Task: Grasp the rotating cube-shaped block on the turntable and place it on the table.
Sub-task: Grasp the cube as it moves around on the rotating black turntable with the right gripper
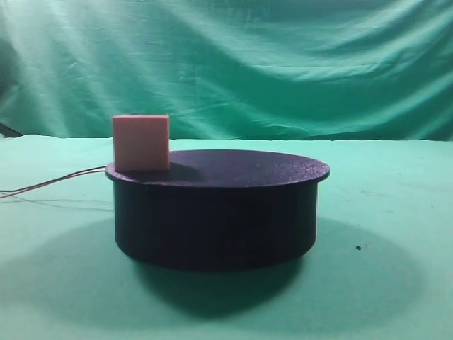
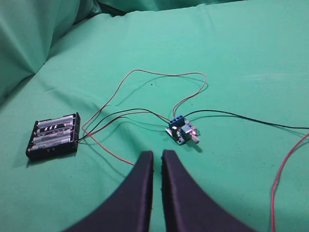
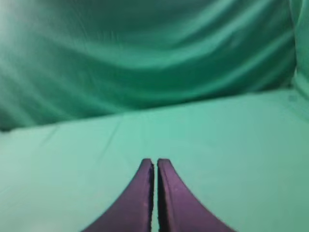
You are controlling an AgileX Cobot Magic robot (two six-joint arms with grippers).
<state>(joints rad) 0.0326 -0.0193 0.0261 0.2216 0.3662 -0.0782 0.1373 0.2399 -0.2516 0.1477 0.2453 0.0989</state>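
Exterior high: small pinkish-salmon cube [image 1: 141, 142] sits on black round turntable [image 1: 216, 205], left edge, ungrasped. Both grippers, left [image 2: 158, 155] and right [image 3: 155, 163], narrow, empty; you must open one and time the approach.

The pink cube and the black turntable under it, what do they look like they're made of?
The cube looks like matte foam or painted wood: flat, dull faces with no shine; which one is unclear. The turntable looks like black plastic, possibly printed: its top is faintly speckled and rough, its side wall dark and unreflective.

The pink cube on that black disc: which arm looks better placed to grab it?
Probably left: the cube-shaped block sits at the turntable left edge, the left arm's side. Neither the left gripper nor the right gripper sees it; both look shut.
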